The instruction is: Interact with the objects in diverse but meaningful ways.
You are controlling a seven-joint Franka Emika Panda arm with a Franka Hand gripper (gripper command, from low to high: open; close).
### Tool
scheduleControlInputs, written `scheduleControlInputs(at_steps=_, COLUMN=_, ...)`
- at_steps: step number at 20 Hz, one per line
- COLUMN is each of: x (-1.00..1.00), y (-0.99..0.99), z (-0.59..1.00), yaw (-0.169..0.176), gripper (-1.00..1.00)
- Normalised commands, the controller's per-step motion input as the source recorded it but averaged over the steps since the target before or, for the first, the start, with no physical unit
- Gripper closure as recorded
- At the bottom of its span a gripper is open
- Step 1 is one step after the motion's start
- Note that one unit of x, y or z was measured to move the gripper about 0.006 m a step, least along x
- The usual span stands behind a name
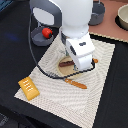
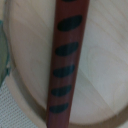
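We start at the gripper (image 1: 75,69), which sits low over the middle of the exterior frame, its white body covering most of what lies beneath; its jaws are open, though we cannot tell how far. Directly under it lies the thin brown sausage (image 1: 65,63), only its end peeking out on the exterior view's left of the white housing. In the wrist view the sausage (image 2: 66,60) fills the frame as a long dark red bar crossed by black grill marks, resting on the round tan plate (image 2: 107,75). The plate (image 1: 63,71) sits on a pale woven placemat (image 1: 60,95). An orange-handled utensil (image 1: 75,83) lies on the mat just below the plate, toward the lower middle of the frame. The golden scored bread loaf (image 1: 29,88) rests at the mat's lower left corner. In the upper left of the frame the red tomato (image 1: 46,33) sits in the small grey handled pan (image 1: 36,37), well apart from the gripper.
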Motion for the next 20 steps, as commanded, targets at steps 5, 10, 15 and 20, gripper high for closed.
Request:
scheduleControlInputs(at_steps=5, x=0.00, y=0.00, z=-0.15, yaw=0.048, gripper=1.00)
scheduleControlInputs(at_steps=10, x=0.00, y=0.00, z=-0.13, yaw=0.043, gripper=1.00)
scheduleControlInputs(at_steps=15, x=0.00, y=0.00, z=-0.11, yaw=0.043, gripper=1.00)
scheduleControlInputs(at_steps=20, x=0.00, y=0.09, z=0.75, yaw=0.037, gripper=1.00)
